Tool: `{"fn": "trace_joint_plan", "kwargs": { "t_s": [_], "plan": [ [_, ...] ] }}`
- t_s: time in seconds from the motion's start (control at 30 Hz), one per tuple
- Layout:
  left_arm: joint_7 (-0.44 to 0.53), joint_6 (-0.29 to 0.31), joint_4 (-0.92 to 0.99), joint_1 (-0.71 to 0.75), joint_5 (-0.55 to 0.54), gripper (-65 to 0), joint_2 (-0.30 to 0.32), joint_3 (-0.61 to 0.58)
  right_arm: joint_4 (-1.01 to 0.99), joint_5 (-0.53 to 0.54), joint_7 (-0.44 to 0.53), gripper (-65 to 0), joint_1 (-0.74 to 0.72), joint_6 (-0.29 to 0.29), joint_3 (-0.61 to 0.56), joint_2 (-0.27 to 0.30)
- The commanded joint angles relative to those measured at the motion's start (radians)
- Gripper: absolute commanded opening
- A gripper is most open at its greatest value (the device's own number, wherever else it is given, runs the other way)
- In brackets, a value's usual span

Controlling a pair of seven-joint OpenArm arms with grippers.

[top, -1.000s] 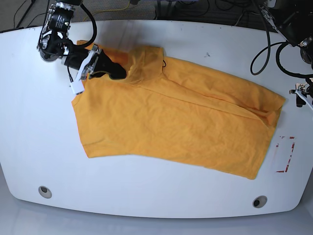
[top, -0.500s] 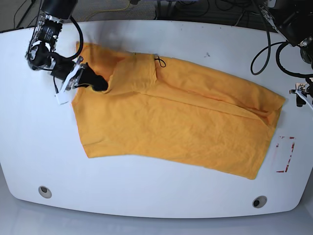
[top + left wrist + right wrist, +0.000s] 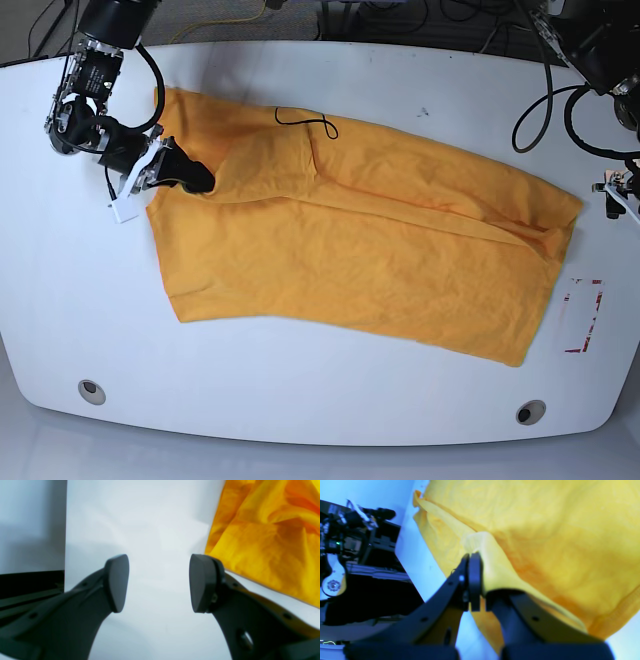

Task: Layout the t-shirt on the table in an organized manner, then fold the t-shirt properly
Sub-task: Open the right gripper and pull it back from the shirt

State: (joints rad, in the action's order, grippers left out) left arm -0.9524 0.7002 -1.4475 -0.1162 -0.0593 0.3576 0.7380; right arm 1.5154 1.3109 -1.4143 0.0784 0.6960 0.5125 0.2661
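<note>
Now the right gripper (image 3: 200, 180) pinches a raised fold of the t-shirt (image 3: 370, 250) at the garment's ten o'clock corner. It sprawls across the middle of the table (image 3: 300, 400). At three o'clock, the left gripper (image 3: 159, 582) hovers spread, empty, beside the cloth's edge.

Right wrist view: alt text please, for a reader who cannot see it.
The right gripper is shut on a raised fold of the orange-yellow t-shirt, which fills most of the frame. A strip of the white table shows at left, dark equipment beyond it.
</note>
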Motion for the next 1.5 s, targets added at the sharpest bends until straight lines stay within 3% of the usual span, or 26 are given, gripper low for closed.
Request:
{"fn": "trace_joint_plan", "kwargs": {
  "t_s": [0.0, 0.2, 0.3, 0.37, 0.63, 0.77, 0.93, 1.1, 1.47],
  "plan": [
    [0.013, -0.002, -0.015, -0.015, -0.006, -29.0, 0.024, 0.004, 0.015, 0.002, 0.018, -64.2, -0.015, 0.002, 0.004, 0.019],
    [0.013, -0.002, -0.015, -0.015, -0.006, -29.0, 0.024, 0.004, 0.015, -0.064, 0.018, -64.0, -0.015, 0.002, 0.015, 0.020],
    [0.013, -0.002, -0.015, -0.015, -0.007, -29.0, 0.024, 0.004, 0.017, -0.101, 0.018, -60.4, -0.015, 0.002, 0.015, 0.028],
    [0.013, -0.002, -0.015, -0.015, -0.007, -29.0, 0.024, 0.004, 0.018, -0.123, 0.018, -54.2, -0.015, 0.002, 0.016, 0.049],
    [0.014, -0.002, -0.020, -0.017, -0.012, -29.0, 0.024, 0.004, 0.053, -0.199, 0.018, -13.5, 0.045, 0.002, 0.088, 0.086],
    [0.014, -0.002, -0.020, -0.021, -0.014, -28.9, 0.024, 0.007, 0.138, -0.225, 0.018, -2.5, 0.094, 0.002, 0.128, 0.088],
    [0.014, -0.002, -0.022, -0.024, -0.029, -28.9, 0.022, 0.008, 0.261, -0.268, 0.018, -4.4, 0.166, 0.002, 0.156, 0.080],
    [0.014, -0.002, -0.020, -0.023, -0.090, -28.7, 0.022, 0.008, 0.370, -0.374, 0.060, -9.4, 0.235, 0.002, 0.157, 0.029],
    [0.017, -0.002, -0.020, -0.023, -0.113, -28.7, 0.025, 0.010, 0.439, -0.779, 0.261, -11.7, 0.309, 0.002, 0.081, -0.066]
  ]
}}
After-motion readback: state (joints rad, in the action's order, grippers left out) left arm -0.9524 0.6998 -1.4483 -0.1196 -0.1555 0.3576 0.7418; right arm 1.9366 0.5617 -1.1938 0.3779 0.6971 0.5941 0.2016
